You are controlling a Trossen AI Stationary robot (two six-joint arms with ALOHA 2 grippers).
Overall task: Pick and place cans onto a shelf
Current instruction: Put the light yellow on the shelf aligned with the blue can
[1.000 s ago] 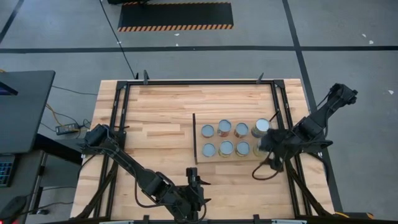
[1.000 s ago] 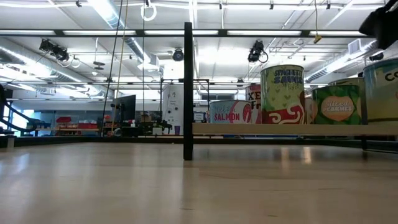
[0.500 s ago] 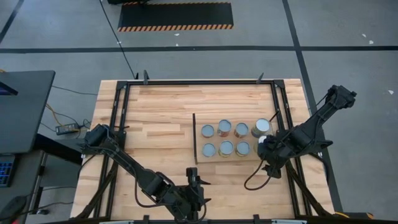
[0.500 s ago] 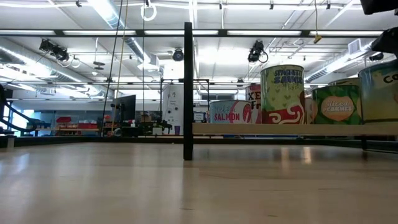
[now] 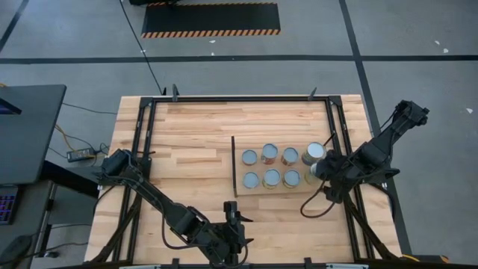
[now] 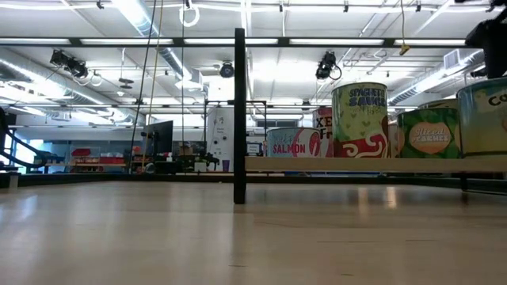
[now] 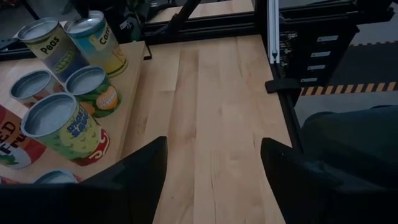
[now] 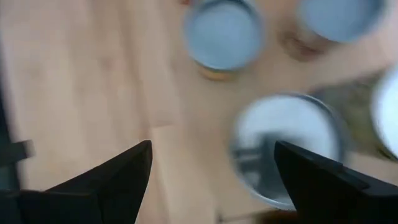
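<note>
Hovering with the right gripper (image 5: pixel 320 171) low over one end of the shelf (image 5: pixel 261 191), holding the fingers (image 8: pixel 106 180) wide apart and gripping nothing. Finding the nearest can (image 8: pixel 286 146) just beyond the fingertips in the right wrist view, not between them, standing upright. In the high view, hiding most of this can under the gripper.

Judging the step: most likely ending a placement, with this can already set on the shelf. Possibly lining up on it instead; not being able to tell which.

Judging the next move: if placing, calling for a straight lift away from the can, without closing the fingers and without swinging sideways. Taking care here because of a second can (image 5: pixel 315 152) standing just beside the gripper, on the side away from the robot.

Going farther from the hand: counting six more cans (image 5: pixel 272 178) in two rows of three along the shelf, all upright, near each other but apart. Reaching the dark strip (image 5: pixel 234 166) at the shelf's opposite end, well apart from the hand.

Farthest off, resting the left gripper (image 5: pixel 231 217) at the near edge of the table (image 5: pixel 187 134), with fingers apart and empty, only waiting. Judging the task as nearly done.
</note>
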